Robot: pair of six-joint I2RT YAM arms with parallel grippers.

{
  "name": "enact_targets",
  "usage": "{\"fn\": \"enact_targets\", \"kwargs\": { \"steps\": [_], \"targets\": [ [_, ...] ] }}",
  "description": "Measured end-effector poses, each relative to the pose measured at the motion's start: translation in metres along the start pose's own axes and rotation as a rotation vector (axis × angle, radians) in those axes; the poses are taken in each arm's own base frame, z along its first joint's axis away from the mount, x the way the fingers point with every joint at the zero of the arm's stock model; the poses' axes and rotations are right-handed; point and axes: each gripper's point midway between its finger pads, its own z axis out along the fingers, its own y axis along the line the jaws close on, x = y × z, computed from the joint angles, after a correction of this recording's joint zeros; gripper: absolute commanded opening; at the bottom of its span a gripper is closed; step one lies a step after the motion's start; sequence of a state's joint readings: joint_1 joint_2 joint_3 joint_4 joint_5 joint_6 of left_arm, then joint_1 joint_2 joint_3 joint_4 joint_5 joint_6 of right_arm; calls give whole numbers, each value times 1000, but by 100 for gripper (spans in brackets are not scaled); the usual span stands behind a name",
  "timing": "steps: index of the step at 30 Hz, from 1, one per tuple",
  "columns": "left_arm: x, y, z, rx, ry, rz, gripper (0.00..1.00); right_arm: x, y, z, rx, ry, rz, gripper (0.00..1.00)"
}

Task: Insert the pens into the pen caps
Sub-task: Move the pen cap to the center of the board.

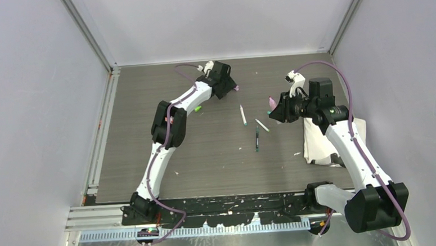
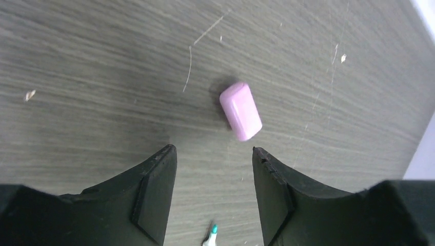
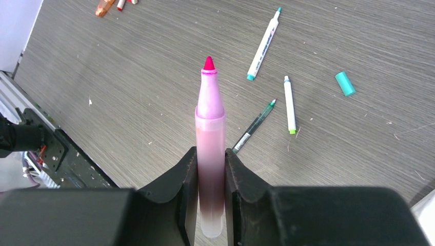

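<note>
- In the left wrist view, the left jaws stood apart over the counter point(image 2: 77, 61) with nothing between them. One finger point(image 2: 154, 197) showed on each side of the gap.
- A pink-purple pen cap point(image 2: 240, 110) lay on its side just beyond the fingertips, touching neither. From above it was only a pink spot at the left arm's end.
- A teal pen tip point(image 2: 212, 231) poked in at the bottom edge of that view. Which pen it belonged to could not be told.
- In the right wrist view, the right jaws were clamped on a pink pen point(image 3: 210, 102), whose bare red tip pointed away from the wrist.
- That view also separated the loose pens: a long white pen point(image 3: 264, 43), a shorter white pen point(image 3: 290, 105) and a dark green pen point(image 3: 254, 125). A teal cap point(image 3: 345, 83) lay near them and an orange cap point(image 3: 104, 7) at the far edge.
- Only the top view placed those pens between the two arms. It alone showed a bright green cap point(image 1: 197, 109) beside the left arm. A white cloth point(image 1: 314, 147) lay under the right arm, its edge also in the right wrist view.
</note>
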State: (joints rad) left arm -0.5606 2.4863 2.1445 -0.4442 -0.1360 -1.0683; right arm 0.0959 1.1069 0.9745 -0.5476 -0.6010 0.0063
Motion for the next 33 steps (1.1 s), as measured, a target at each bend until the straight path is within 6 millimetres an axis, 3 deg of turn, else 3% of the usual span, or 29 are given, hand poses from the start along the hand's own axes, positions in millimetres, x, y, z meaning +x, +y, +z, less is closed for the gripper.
{"fn": "enact_targets", "kwargs": {
  "steps": [10, 16, 33],
  "targets": [
    [-17, -11, 21, 67, -20, -145, 54, 0, 2, 0, -7, 0, 8, 1],
    [-13, -11, 25, 67, 2, -197, 41, 0, 2, 0, -10, 0, 8, 1],
    [-6, -13, 31, 71, 46, -229, 29, 0, 3, 0, -15, 1, 11, 1]
  ]
}}
